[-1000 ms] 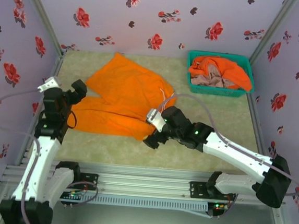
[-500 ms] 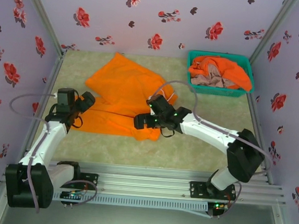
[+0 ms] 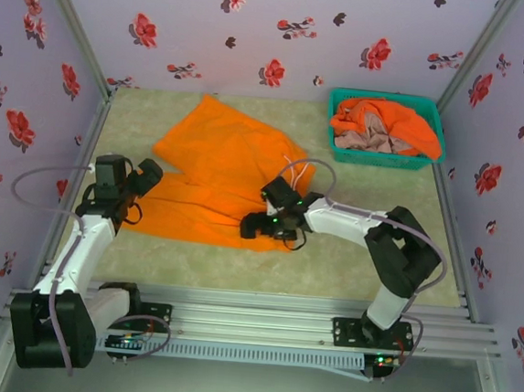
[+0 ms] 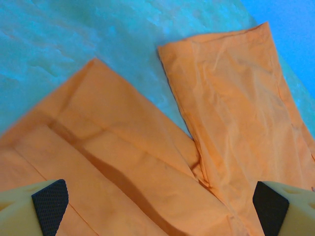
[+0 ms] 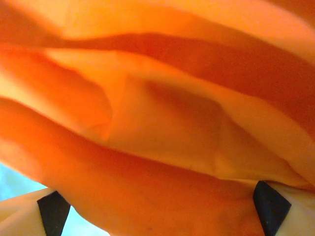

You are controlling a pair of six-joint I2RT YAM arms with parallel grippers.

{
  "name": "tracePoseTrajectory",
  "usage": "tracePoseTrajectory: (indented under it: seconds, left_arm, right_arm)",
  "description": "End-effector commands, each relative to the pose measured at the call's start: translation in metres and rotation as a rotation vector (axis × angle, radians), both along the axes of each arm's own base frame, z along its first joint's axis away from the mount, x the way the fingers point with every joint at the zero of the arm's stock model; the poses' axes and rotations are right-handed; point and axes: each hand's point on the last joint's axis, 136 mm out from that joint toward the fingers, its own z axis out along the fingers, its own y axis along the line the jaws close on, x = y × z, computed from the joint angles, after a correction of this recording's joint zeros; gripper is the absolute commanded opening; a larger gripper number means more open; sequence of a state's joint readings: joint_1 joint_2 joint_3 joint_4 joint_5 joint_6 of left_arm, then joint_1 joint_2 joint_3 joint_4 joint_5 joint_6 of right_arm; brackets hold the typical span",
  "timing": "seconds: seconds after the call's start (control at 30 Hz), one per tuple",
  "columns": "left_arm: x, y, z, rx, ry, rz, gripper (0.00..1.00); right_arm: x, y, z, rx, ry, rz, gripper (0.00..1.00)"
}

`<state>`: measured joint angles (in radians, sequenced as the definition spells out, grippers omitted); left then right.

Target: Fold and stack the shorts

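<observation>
One pair of bright orange shorts (image 3: 218, 169) lies spread flat on the table, its two legs pointing left and its white drawstring (image 3: 292, 168) at the right. My left gripper (image 3: 147, 177) is open at the left leg ends; in the left wrist view (image 4: 160, 206) both legs (image 4: 236, 113) lie under the wide jaws. My right gripper (image 3: 258, 225) is open and low at the shorts' near right corner. In the right wrist view (image 5: 160, 209) rumpled orange cloth (image 5: 172, 123) bulges between the pads. More orange shorts (image 3: 393, 116) and pink-beige shorts (image 3: 364, 136) are heaped in the basket.
The teal mesh basket (image 3: 344, 99) stands at the back right corner. Floral walls close in the table on three sides. Bare beige table surface (image 3: 376, 252) stretches to the right of the spread shorts, and the metal rail (image 3: 252, 310) runs along the near edge.
The right gripper has come down onto the shorts' near right corner. The left gripper dropped from above the left edge to the leg ends. Both stayed open.
</observation>
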<state>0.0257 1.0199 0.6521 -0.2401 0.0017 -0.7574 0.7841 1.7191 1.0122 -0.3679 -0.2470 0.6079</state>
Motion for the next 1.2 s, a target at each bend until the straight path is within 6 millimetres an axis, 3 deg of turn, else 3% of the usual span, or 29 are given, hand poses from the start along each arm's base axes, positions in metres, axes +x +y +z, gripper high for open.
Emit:
tracePoseTrajectory:
  seconds: [0.0,0.07,0.23,0.37,0.53,0.8,1.0,1.17]
  left_arm:
    - [-0.007,0.003,0.002,0.000,0.012,0.010,0.99]
    - [-0.012,0.003,-0.002,-0.004,0.032,0.016,0.99]
    - [-0.035,0.001,-0.022,-0.048,0.146,0.068,0.99]
    - [-0.052,-0.006,-0.041,-0.021,0.231,0.070,0.95]
    - [-0.064,-0.006,-0.072,0.009,0.318,0.093,0.84]
    - [-0.055,-0.004,-0.103,0.061,0.395,0.078,0.75]
    - [-0.050,-0.010,-0.115,0.062,0.412,0.055,0.52]
    - [-0.046,-0.011,-0.117,0.075,0.414,0.032,0.23]
  right_arm:
    - [-0.001,-0.070,-0.014,-0.207,0.029,-0.052,0.98]
    - [0.002,-0.070,-0.004,-0.189,-0.003,-0.017,0.99]
    - [0.011,-0.040,0.036,-0.002,-0.102,0.023,0.99]
    - [0.026,-0.036,0.056,0.024,-0.189,0.006,0.99]
    - [0.033,-0.034,0.063,0.034,-0.226,-0.010,0.99]
    - [0.028,-0.042,0.057,0.014,-0.227,-0.018,0.99]
    - [0.024,-0.053,0.051,-0.018,-0.230,-0.035,0.99]
    - [0.024,-0.055,0.049,-0.022,-0.220,-0.049,0.99]
